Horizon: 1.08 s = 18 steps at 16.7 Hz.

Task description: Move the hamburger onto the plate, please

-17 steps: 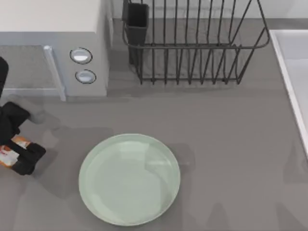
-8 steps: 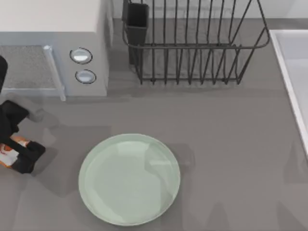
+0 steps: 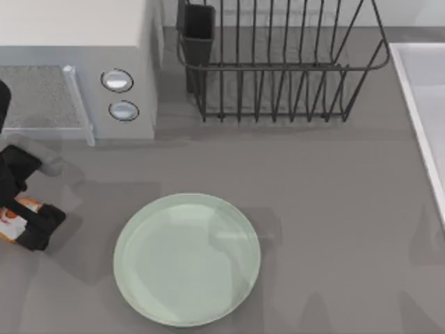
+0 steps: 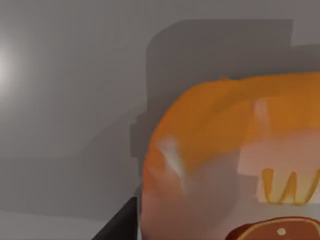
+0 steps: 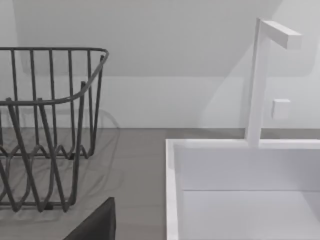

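Hamburger (image 3: 10,214) at far left edge of table (image 3: 334,181), orange and white patches showing between the black fingers of the left gripper (image 3: 15,217). Fingers sit on either side of the hamburger and touch it: gripper closed on it. Left wrist view: hamburger (image 4: 235,165) close up, orange-tan top with pale band and red-orange patch below, grey table surface behind it.

Plate (image 3: 187,259) pale mint green, just right of the left gripper, apart from it, near the table's front edge. Nothing on the plate; hamburger lies outside its rim, to the left.

Microwave (image 3: 76,66) at back left, two round knobs on its front. Dish rack (image 3: 278,62), dark wire, at back centre, with a dark cup-like holder at its left corner; no dishes in it.

Sink (image 3: 424,104), white, at right edge. Right wrist view: dish rack (image 5: 45,130), sink basin (image 5: 240,185), white faucet (image 5: 262,75). Right arm's gripper state: cannot tell.
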Each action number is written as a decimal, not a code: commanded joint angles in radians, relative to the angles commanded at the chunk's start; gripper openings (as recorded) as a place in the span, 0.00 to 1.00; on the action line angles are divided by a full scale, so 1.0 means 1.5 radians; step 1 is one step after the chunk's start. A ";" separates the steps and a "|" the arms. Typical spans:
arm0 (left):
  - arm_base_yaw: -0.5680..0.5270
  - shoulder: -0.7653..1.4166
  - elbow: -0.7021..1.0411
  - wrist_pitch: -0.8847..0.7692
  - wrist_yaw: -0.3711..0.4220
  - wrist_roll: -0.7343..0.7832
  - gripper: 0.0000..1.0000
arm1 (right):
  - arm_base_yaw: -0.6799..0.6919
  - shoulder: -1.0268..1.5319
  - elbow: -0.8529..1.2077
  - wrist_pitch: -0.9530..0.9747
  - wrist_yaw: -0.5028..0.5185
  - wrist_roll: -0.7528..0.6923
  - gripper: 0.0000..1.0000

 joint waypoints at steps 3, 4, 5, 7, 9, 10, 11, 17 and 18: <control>0.000 0.000 0.000 0.000 0.000 0.000 0.17 | 0.000 0.000 0.000 0.000 0.000 0.000 1.00; 0.000 0.000 0.000 0.000 0.000 0.000 0.10 | 0.000 0.000 0.000 0.000 0.000 0.000 1.00; 0.000 0.000 0.000 0.000 0.000 0.000 0.02 | 0.000 0.000 0.000 0.000 0.000 0.000 1.00; 0.000 0.000 0.000 0.000 0.000 0.000 0.00 | 0.000 0.000 0.000 0.000 0.000 0.000 1.00; 0.000 0.000 0.000 0.000 0.000 0.000 0.00 | 0.000 0.000 0.000 0.000 0.000 0.000 1.00; 0.000 0.000 0.000 0.000 0.000 0.000 0.00 | 0.000 0.000 0.000 0.000 0.000 0.000 1.00; 0.000 0.000 0.000 0.000 0.000 0.000 0.00 | 0.000 0.000 0.000 0.000 0.000 0.000 1.00; 0.005 -0.058 -0.003 -0.068 -0.002 -0.014 0.00 | 0.000 0.000 0.000 0.000 0.000 0.000 1.00; 0.005 -0.066 -0.002 -0.080 0.003 -0.022 0.00 | 0.000 0.000 0.000 0.000 0.000 0.000 1.00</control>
